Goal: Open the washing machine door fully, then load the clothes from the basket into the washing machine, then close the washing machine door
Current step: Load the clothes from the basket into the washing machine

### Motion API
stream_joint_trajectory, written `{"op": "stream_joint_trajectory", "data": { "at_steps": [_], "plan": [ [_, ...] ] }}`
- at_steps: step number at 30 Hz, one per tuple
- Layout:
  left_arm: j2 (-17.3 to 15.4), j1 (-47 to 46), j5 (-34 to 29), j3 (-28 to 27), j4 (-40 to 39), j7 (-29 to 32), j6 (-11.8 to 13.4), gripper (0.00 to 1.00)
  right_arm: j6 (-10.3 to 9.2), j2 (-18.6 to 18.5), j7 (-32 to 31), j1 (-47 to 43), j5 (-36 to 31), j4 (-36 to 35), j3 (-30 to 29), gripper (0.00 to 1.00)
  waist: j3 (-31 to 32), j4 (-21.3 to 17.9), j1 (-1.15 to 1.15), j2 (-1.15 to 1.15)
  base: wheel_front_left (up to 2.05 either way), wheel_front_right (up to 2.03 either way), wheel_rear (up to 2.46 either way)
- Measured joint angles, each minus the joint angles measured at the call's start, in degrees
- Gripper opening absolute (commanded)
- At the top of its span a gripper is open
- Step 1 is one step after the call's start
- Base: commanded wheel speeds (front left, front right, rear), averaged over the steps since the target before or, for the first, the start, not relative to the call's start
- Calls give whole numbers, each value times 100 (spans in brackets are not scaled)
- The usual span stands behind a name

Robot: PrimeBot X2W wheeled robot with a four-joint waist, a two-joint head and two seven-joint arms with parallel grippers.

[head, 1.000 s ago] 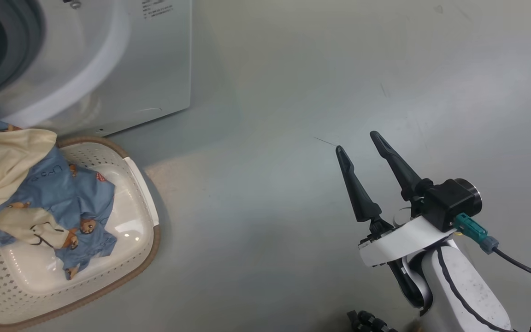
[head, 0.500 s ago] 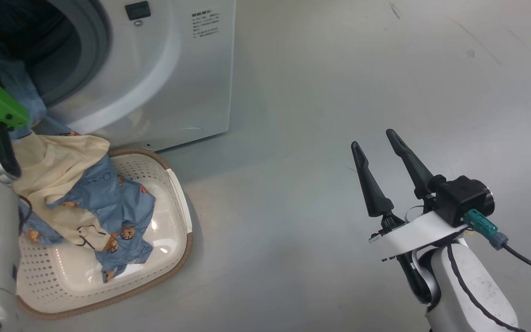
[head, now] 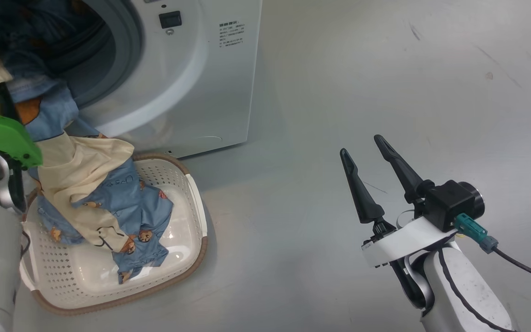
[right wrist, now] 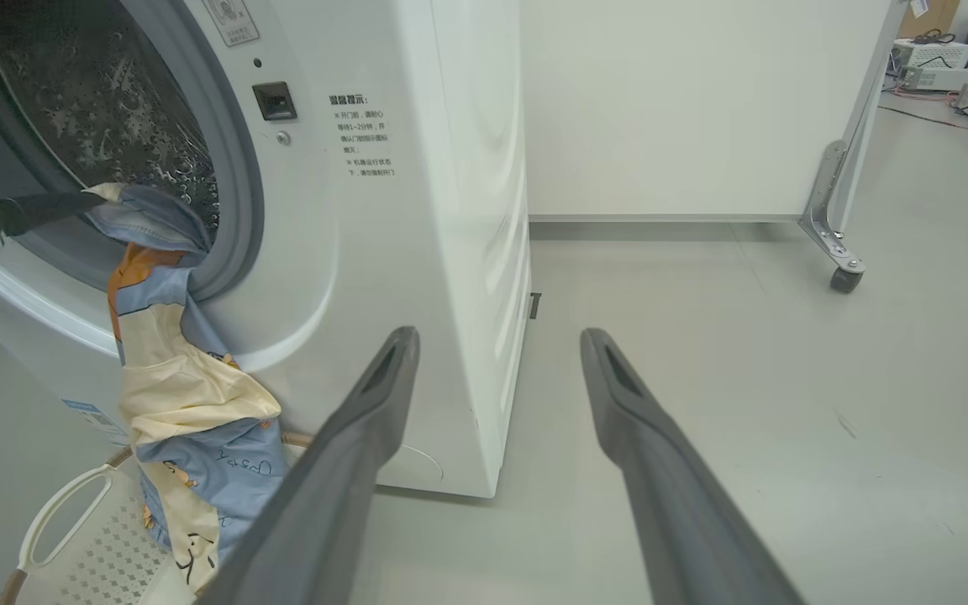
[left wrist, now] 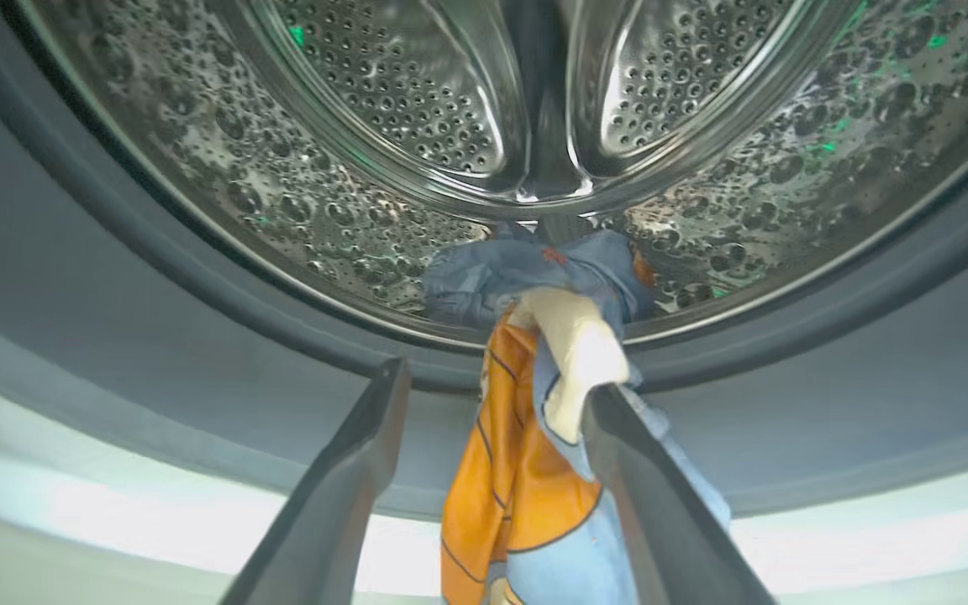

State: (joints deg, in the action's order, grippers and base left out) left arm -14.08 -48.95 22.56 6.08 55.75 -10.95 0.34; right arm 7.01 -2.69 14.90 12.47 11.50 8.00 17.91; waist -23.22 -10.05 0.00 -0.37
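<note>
We see the washing machine (head: 201,83) at eleven o'clock in the head view. Its mouth is uncovered, and the steel drum (left wrist: 383,101) faces our left wrist camera. The basket (head: 198,207) sits on the grey floor (head: 321,92) at eight o'clock, just beside the machine's front. The clothes (head: 109,203) rise from the basket in one long strand, cross the grey gasket (left wrist: 72,252) and end bunched on the drum's lower lip. Our left gripper (left wrist: 494,378) is at the drum mouth with its jaws spread wide and clamping nothing; a cream and blue fold drapes over one finger (left wrist: 644,487). Our right gripper (head: 360,144) hangs at four o'clock over bare floor, well apart from the machine, spread wide and empty.
</note>
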Motion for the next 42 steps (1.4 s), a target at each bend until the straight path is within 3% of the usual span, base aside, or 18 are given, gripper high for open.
{"op": "stream_joint_trajectory", "data": {
  "at_steps": [9,20,33,42],
  "plan": [
    [77,14,23,88,163,248,-286,100,0,-8,0,-1,0,7,-69,100,-42,-170,0,0,0,0,0],
    [254,20,71,144,349,391,-405,100,0,-12,0,-1,0,5,-218,100,-36,-146,0,0,0,0,0],
    [770,347,169,247,268,131,-544,100,0,-12,0,-14,-10,-70,-469,100,-49,163,0,0,0,0,0],
    [881,868,226,194,59,-189,-586,100,0,-21,0,-15,-53,-96,-579,100,-78,433,0,0,0,0,0]
  ]
}}
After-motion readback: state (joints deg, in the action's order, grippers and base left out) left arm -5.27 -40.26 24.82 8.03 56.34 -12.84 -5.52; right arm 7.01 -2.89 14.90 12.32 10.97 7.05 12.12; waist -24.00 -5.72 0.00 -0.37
